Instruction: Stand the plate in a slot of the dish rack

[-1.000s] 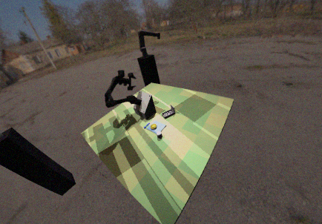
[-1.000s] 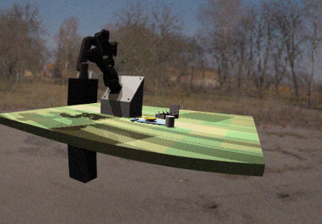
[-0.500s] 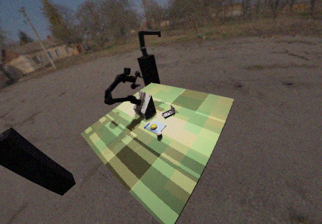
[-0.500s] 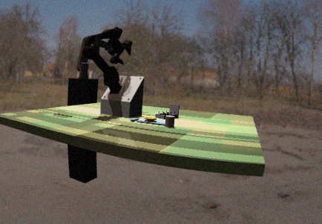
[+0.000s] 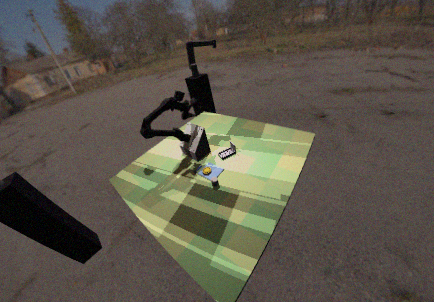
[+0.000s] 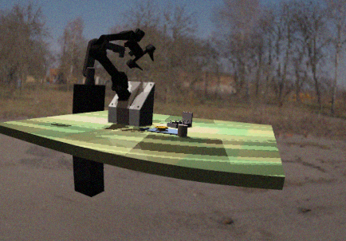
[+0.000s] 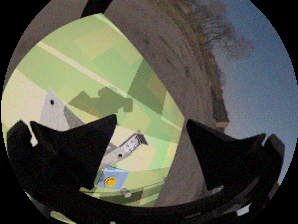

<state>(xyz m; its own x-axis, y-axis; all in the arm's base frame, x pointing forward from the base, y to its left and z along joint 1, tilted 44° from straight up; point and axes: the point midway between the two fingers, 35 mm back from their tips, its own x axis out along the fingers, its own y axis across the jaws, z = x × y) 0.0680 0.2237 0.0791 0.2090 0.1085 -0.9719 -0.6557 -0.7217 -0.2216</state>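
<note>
From left to right in the exterior view: standing behind the patchwork green-and-cream tabletop [image 5: 250, 226] [image 6: 255, 152] [image 7: 100, 45], a tall black rectangular post [image 5: 200, 93] [image 6: 88, 100] with a bent black arm on top. Next, rising from a grey, wedge-shaped base [image 5: 196, 143] [image 6: 148, 106] [image 7: 54, 112], a black, jointed robot arm [image 5: 159, 111] [image 6: 105, 61], bent high above the surface. Extended at its end, well above the tabletop, a black two-fingered gripper [image 5: 192, 109] [image 6: 147, 65] [image 7: 152, 120], spread nearly to its full width, with nothing between its fingers. Farther right and well below, lying flat on a blue rectangular mat [image 5: 217, 171] [image 6: 169, 132] [image 7: 120, 174], a small round yellow plate [image 5: 207, 170] [image 6: 161, 128] [image 7: 110, 182], outside the rack and well apart from the gripper. Beyond the mat, a small grey slotted dish rack [image 5: 227, 153] [image 6: 179, 124] [image 7: 132, 144] with a raised panel at one end, no plate visible in its slots. In front of the rack, upright near the mat's edge, a short grey cylinder [image 5: 215, 181] [image 6: 182, 130] [image 7: 125, 192].
</note>
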